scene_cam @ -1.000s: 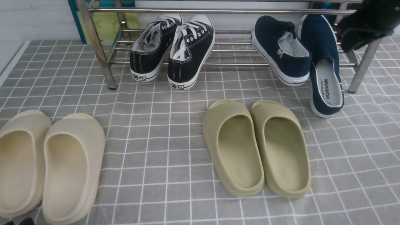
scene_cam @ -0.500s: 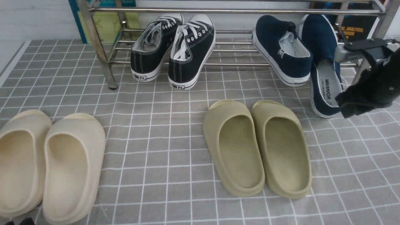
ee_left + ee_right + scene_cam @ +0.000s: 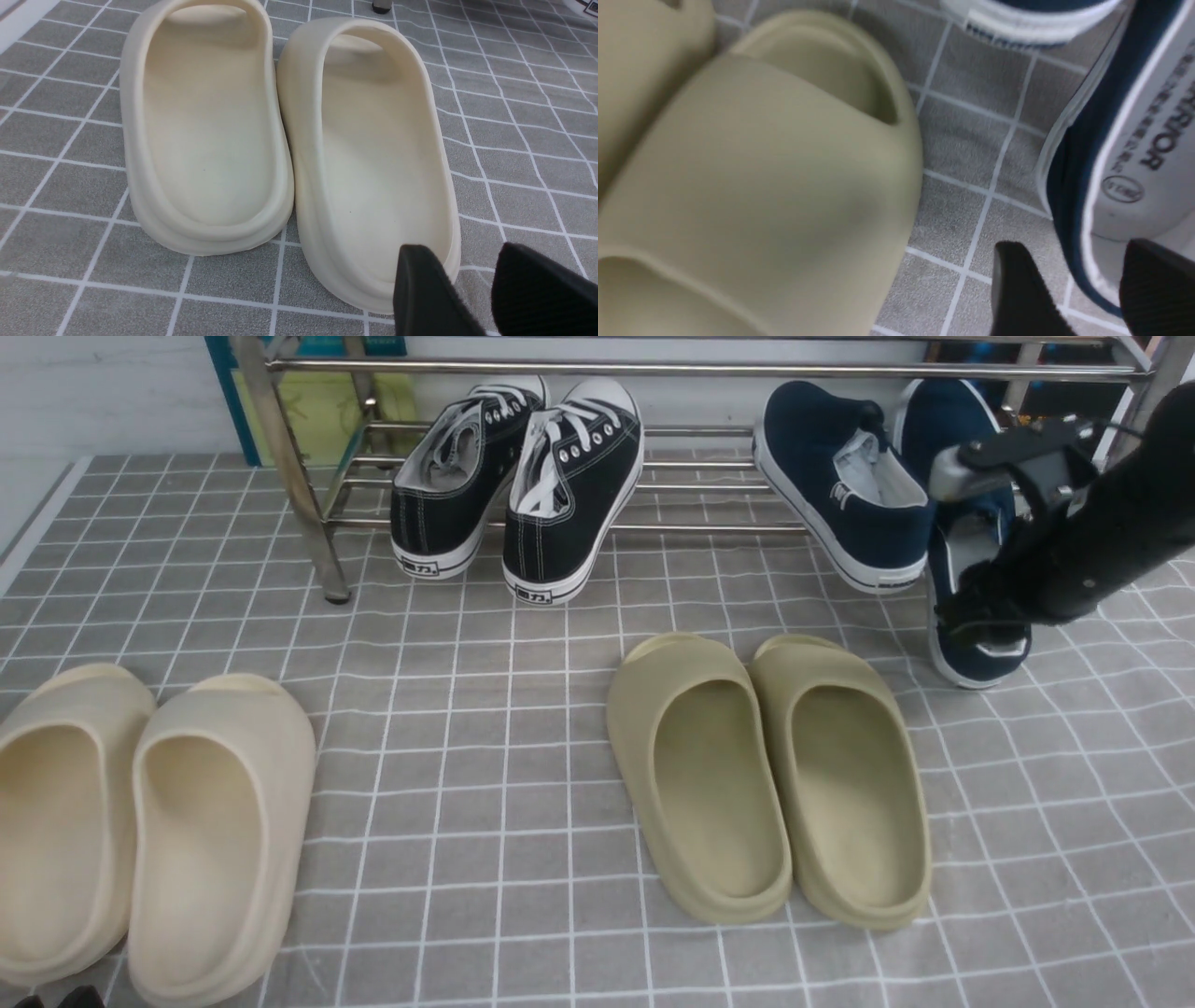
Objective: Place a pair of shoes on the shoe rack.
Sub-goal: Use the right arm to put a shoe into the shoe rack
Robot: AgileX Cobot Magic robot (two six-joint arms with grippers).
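Observation:
The two navy slip-on shoes are at the right end of the silver shoe rack. The left navy shoe rests on the lower bars, its heel hanging over the front bar. The right navy shoe has its toe on the rack and its heel down on the floor. My right gripper is open at that heel. In the right wrist view my right gripper has one finger outside and one inside the heel wall of this shoe. My left gripper is open and empty over a cream slipper's heel.
Black lace-up sneakers sit on the rack's left half. Two olive slippers lie on the grey tiled mat just left of my right gripper. Two cream slippers lie at the front left. The rack's right leg stands behind my right arm.
My right arm has come down from the rack's upper right corner and moved left to the heel of the right navy shoe. The shoes and the left arm have not moved.

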